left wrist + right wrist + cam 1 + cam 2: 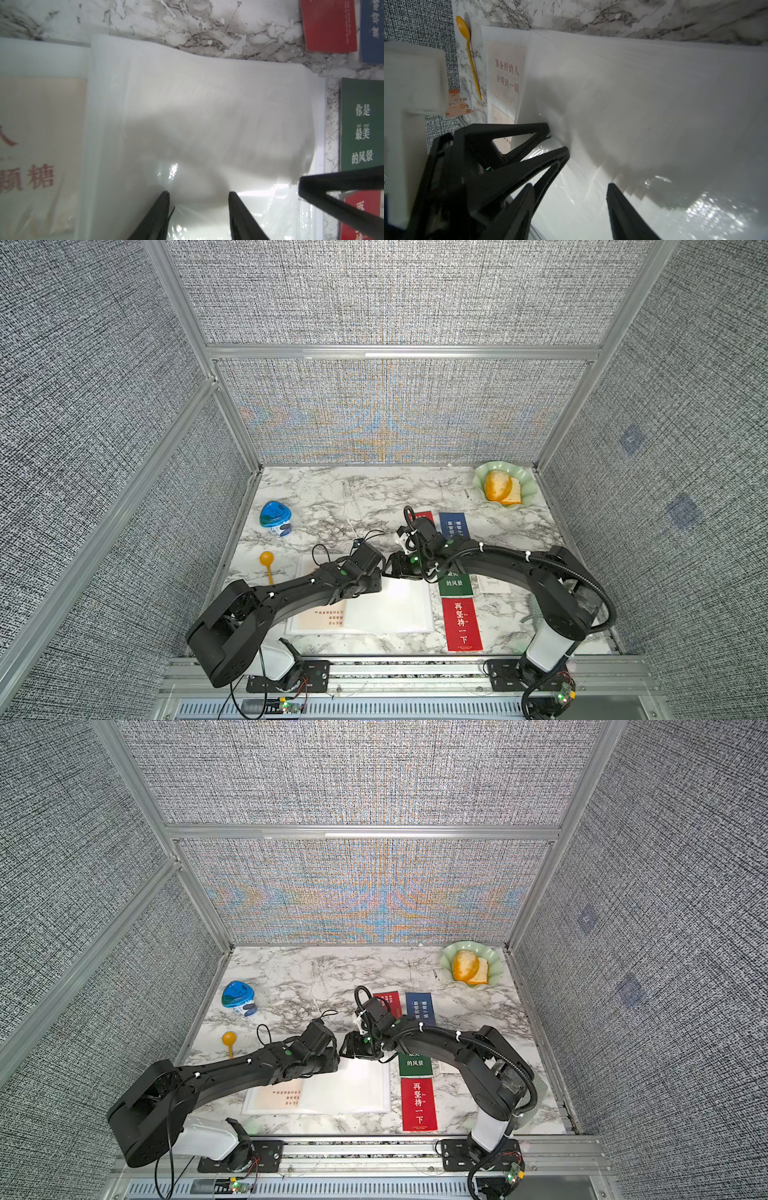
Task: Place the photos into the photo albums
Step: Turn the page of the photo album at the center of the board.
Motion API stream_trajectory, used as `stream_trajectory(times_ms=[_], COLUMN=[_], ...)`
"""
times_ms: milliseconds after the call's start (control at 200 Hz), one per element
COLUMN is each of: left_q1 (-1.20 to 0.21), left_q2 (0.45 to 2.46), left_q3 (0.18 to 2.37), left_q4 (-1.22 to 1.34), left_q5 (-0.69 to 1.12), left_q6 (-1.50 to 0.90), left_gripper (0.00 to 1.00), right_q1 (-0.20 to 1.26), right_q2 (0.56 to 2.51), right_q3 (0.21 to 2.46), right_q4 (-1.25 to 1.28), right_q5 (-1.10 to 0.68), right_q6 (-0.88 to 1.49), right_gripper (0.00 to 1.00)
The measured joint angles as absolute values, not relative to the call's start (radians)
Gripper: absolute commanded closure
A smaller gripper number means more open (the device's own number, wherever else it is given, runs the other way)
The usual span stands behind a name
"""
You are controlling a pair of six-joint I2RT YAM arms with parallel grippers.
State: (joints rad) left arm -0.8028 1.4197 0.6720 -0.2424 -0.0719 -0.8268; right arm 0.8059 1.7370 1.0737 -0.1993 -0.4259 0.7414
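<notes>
The photo album (386, 605) (345, 1090) lies open near the table's front. A cream photo (328, 616) (506, 74) sits under the plastic of its left page. Both grippers meet over the far edge of the right page (207, 93). My left gripper (198, 194) is open, fingertips on the glossy sleeve. My right gripper (569, 187) is open too, beside the left gripper's fingers (546, 128). To the album's right lie a green photo (455, 583) (362, 124), a red photo (462, 624), a blue photo (455, 524), another red photo (424, 516) and a white photo (494, 585) half under the right arm.
A blue-lidded cup (275, 519) and a yellow spoon (268, 564) are at the left, the spoon close to the album's corner. A green dish (521, 481) with orange food stands in the far right corner. Grey fabric walls close in three sides.
</notes>
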Motion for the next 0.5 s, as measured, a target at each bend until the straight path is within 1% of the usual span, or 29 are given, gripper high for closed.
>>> stream_trajectory(times_ms=[500], left_q1=[-0.801], left_q2=[1.423], left_q3=[0.683], left_q4=[-0.257], left_q5=[-0.076], left_q6=[-0.819], left_gripper=[0.51], right_q1=[0.82], right_q2=[1.795], right_q3=[1.046], right_q4=[-0.126], right_q5=[-0.471], right_q6=[0.788], right_gripper=[0.41])
